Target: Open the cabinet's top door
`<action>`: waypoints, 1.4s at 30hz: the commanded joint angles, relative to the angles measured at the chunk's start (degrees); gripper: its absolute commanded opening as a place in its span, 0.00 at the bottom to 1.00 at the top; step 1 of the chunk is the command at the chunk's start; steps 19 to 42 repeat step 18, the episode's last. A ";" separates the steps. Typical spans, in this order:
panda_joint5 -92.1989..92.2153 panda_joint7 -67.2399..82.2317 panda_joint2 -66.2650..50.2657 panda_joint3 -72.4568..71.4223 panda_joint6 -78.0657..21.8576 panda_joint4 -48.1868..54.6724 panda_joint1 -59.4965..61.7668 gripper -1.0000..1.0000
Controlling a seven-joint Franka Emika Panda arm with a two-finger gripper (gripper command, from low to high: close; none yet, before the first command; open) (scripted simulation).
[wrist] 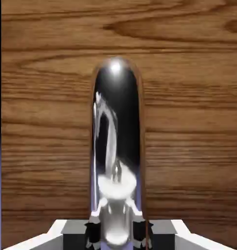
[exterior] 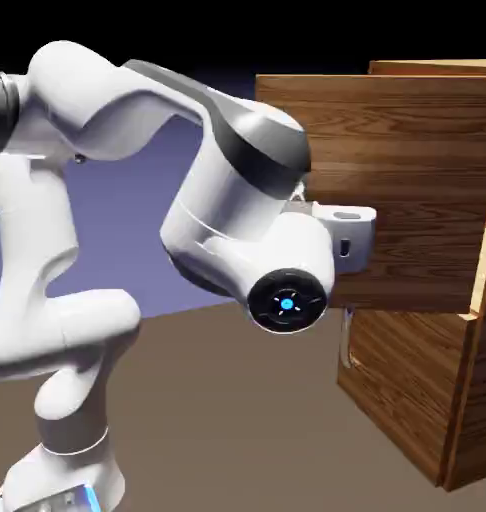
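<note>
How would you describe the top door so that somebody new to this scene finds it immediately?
Find the tall wood-grain cabinet on the exterior view's right. The top door is its upper, larger panel, swung out towards the arm. Unlike the lower door, which has a short handle, it carries a long shiny silver bar, and the gripper is shut on that bar.

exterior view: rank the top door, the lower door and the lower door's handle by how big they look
1. top door, swung open toward the camera, so nearness may flatter it
2. lower door
3. lower door's handle, a thin silver bar, partly hidden behind the open top door
</note>
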State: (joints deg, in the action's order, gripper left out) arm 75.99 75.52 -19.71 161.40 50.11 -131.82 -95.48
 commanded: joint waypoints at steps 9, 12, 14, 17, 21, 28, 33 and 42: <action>-11.22 2.72 17.93 -0.67 -7.80 18.49 -0.38 0.00; -13.89 2.60 23.34 -1.16 -10.21 24.72 -0.89 0.00; -15.41 2.27 26.83 -1.53 -11.79 28.87 -1.32 0.00; -16.76 1.71 30.38 -1.95 -13.45 33.22 -1.83 0.00; -16.76 1.71 30.38 -1.95 -13.45 33.22 -1.83 1.00; -16.76 1.71 30.38 -1.95 -13.45 33.22 -1.83 1.00; -16.76 1.71 30.38 -1.95 -13.45 33.22 -1.83 1.00; -16.76 1.71 30.38 -1.95 -13.45 33.22 -1.83 1.00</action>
